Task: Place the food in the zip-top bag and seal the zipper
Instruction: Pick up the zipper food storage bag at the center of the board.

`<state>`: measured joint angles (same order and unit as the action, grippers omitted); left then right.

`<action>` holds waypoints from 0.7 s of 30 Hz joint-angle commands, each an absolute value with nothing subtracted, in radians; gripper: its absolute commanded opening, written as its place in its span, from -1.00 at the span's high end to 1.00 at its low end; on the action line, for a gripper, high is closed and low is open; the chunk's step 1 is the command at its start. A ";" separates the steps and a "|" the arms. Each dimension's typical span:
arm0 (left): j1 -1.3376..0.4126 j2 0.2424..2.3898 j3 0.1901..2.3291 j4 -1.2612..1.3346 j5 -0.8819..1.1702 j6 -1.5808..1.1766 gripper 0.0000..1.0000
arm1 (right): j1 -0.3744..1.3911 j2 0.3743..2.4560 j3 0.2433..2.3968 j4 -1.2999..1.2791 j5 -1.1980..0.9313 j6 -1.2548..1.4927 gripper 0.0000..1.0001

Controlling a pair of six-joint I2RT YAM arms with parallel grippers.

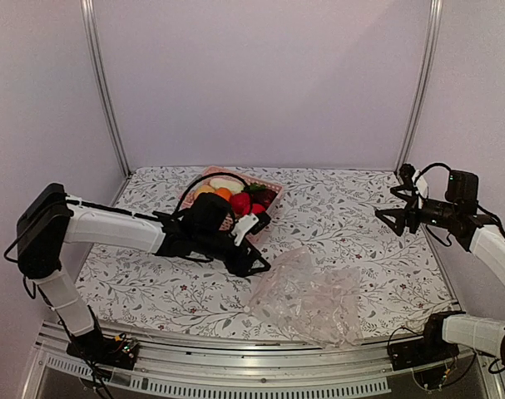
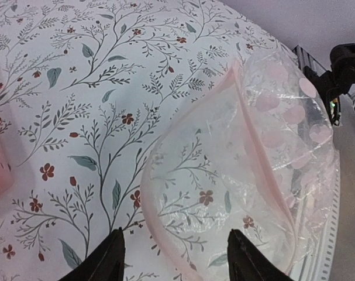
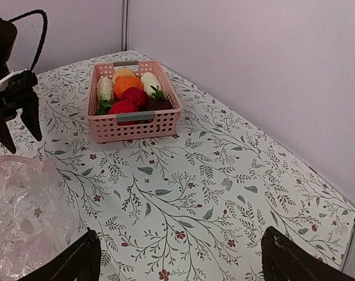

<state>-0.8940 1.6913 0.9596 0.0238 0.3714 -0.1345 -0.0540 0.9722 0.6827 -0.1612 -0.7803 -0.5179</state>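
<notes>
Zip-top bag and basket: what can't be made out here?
- Top view: left arm covers the pink basket's near side; food uncountable.
- Top view: zip-top bag too small and crinkled to find its mouth.
- Right wrist view: bag cut off by left edge.
- Left wrist view: basket cut off at left edge.

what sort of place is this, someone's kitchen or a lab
Most likely a robot test booth, not a kitchen: bare walls with metal posts, two robot arms bolted at the table edge, toy food in a pink basket.
</notes>
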 commanded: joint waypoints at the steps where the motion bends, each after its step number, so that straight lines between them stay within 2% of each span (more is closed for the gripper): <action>1: -0.880 1.797 1.042 0.094 0.498 -0.092 -0.19 | -0.060 0.977 0.695 -0.219 -0.855 -0.549 -0.88; 5: -0.874 1.894 1.120 0.102 0.557 -0.073 -0.18 | -0.060 1.006 0.692 -0.234 -0.893 -0.565 -0.87; 9: -0.864 1.975 1.187 0.121 0.619 -0.061 -0.05 | -0.060 1.050 0.709 -0.264 -0.906 -0.573 -0.84; 12: -0.863 2.006 1.221 0.135 0.640 -0.042 0.22 | -0.060 1.075 0.712 -0.270 -0.912 -0.571 -0.82; 15: -0.857 2.008 1.256 0.145 0.646 -0.050 0.82 | -0.060 1.095 0.744 -0.303 -0.911 -0.563 -0.78; 16: -0.856 2.003 1.258 0.160 0.653 -0.065 0.91 | -0.060 1.104 0.759 -0.324 -0.912 -0.560 -0.77; 18: -0.858 1.987 1.250 0.203 0.649 -0.093 1.00 | -0.060 1.114 0.786 -0.375 -0.903 -0.573 -0.76; 21: -0.858 1.945 1.240 0.225 0.609 -0.117 1.00 | -0.060 1.123 0.830 -0.475 -0.879 -0.611 -0.74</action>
<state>-0.8703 2.0029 1.2343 0.1661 0.6239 -0.0826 -0.0540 1.1095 0.7612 -0.3305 -0.8925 -0.5694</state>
